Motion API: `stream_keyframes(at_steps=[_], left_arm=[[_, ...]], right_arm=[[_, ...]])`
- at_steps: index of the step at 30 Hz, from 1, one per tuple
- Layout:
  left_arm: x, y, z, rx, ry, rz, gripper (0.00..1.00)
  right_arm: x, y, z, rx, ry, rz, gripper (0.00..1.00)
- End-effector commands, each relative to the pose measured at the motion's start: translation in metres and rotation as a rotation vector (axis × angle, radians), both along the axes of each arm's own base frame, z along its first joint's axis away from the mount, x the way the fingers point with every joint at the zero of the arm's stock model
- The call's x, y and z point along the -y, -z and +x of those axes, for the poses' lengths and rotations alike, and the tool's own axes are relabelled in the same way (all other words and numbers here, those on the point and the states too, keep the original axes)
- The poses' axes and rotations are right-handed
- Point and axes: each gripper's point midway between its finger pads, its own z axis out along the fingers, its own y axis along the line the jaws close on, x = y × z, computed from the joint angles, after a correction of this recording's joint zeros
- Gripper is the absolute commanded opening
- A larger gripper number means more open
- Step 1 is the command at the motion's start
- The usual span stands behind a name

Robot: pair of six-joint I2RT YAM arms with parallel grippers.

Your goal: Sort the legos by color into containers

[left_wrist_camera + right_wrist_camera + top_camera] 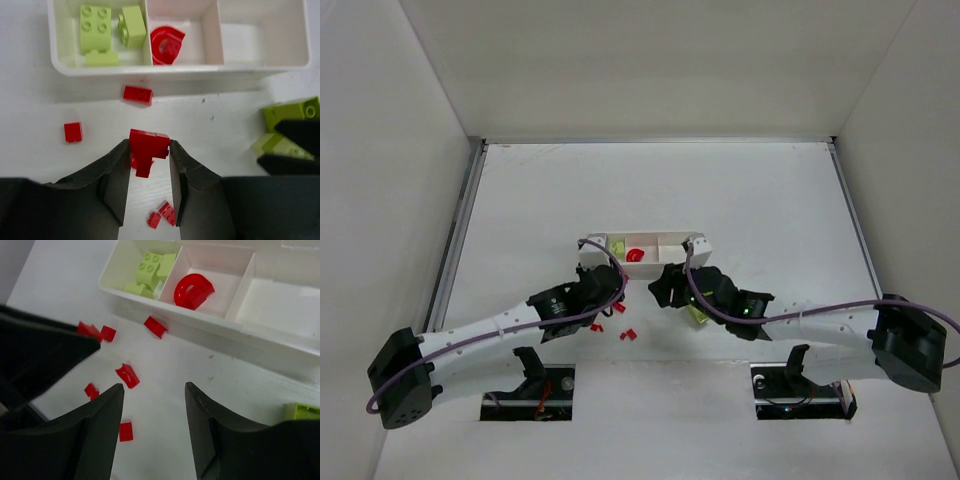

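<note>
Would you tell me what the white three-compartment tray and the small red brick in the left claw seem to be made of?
The white rectangular three-compartment tray looks like moulded plastic, smooth and slightly glossy: thin walls, rounded corners, soft highlights. The small red brick looks like hard plastic with a mild sheen: crisp edges, even colour.

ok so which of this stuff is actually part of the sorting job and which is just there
Job: red legos, green legos, tray, left gripper holding a red lego, open right gripper.
Just there: table, walls, cables.
</note>
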Motion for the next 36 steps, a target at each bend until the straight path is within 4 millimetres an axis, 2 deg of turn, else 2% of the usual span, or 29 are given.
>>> stream_keyframes(at_steps=[1, 5, 8, 12, 17, 19, 22, 26, 32, 36], left_arm=[[0.011, -0.036, 0.025, 0.078, -0.022, -0.057, 0.22], [0.028, -0.055, 0.054, 0.126, -0.009, -0.08, 0.22], [0.045, -0.059, 0.077, 0.136, 0.002, -0.085, 0.22], [0.063, -0.047, 0.101, 0.116, 0.013, -0.068, 0.24], [0.071, -0.029, 0.12, 0.084, 0.012, -0.039, 0.25], [0.072, -0.025, 0.124, 0.079, 0.01, -0.029, 0.29], [0.069, -0.023, 0.129, 0.076, -0.002, -0.022, 0.4], [0.067, -0.028, 0.131, 0.087, -0.008, -0.038, 0.51], [0.049, -0.046, 0.123, 0.119, -0.034, -0.083, 0.52], [0.031, -0.057, 0.109, 0.138, -0.047, -0.114, 0.5]], right_arm=[[0.01, 0.006, -0.01, 0.002, 0.014, -0.033, 0.58], [0.016, 0.01, -0.021, -0.012, 0.007, -0.037, 0.58], [0.013, 0.013, -0.032, -0.019, -0.03, -0.041, 0.58], [0.004, 0.023, -0.053, -0.036, -0.102, -0.083, 0.58], [-0.002, 0.031, -0.066, -0.035, -0.143, -0.112, 0.58], [-0.003, 0.031, -0.068, -0.035, -0.15, -0.107, 0.58], [-0.008, 0.033, -0.071, -0.037, -0.165, -0.109, 0.58], [-0.023, 0.04, -0.083, -0.035, -0.226, -0.148, 0.58], [-0.049, 0.057, -0.107, -0.025, -0.34, -0.227, 0.54], [-0.065, 0.066, -0.117, -0.009, -0.389, -0.27, 0.53]])
